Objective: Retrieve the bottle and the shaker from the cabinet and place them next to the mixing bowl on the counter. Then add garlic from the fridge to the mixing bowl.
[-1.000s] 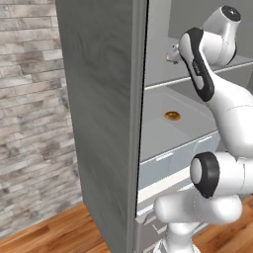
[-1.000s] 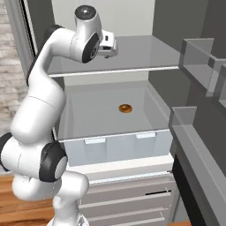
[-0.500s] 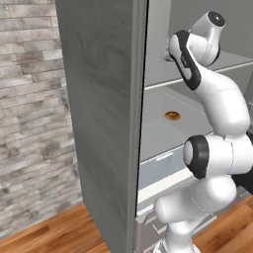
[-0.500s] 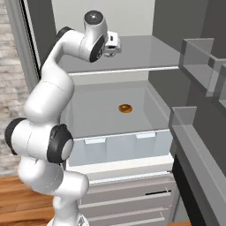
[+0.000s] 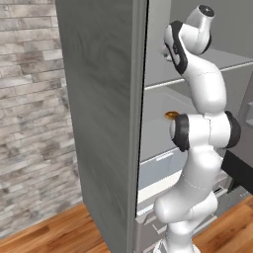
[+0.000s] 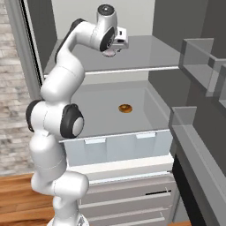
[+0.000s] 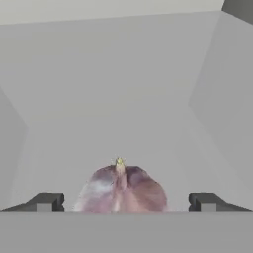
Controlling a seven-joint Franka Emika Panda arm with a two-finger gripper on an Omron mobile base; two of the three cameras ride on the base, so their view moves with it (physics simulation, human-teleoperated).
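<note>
Garlic stage: gripper poised over the bulb on the fridge shelf, nothing gripped yet.

In the hand view the gripper (image 7: 123, 201) has its jaws spread wide apart, and the garlic (image 7: 122, 190), a whitish-purple bulb with a pointed tip, sits between them, centred, with clear room to each fingertip (image 7: 47, 201); I cannot tell whether the tips are level with the bulb's sides or above it. In the right base view the hand (image 6: 115, 43) reaches onto the upper shelf (image 6: 145, 50) of the open fridge (image 6: 39, 53), above a small orange-brown item (image 6: 125, 108) in the bin below. Judging by this, the cabinet fetches are likely done, though bottle, shaker and mixing bowl are out of sight. Left: close on the garlic, lift it out, carry it to the bowl.
</note>
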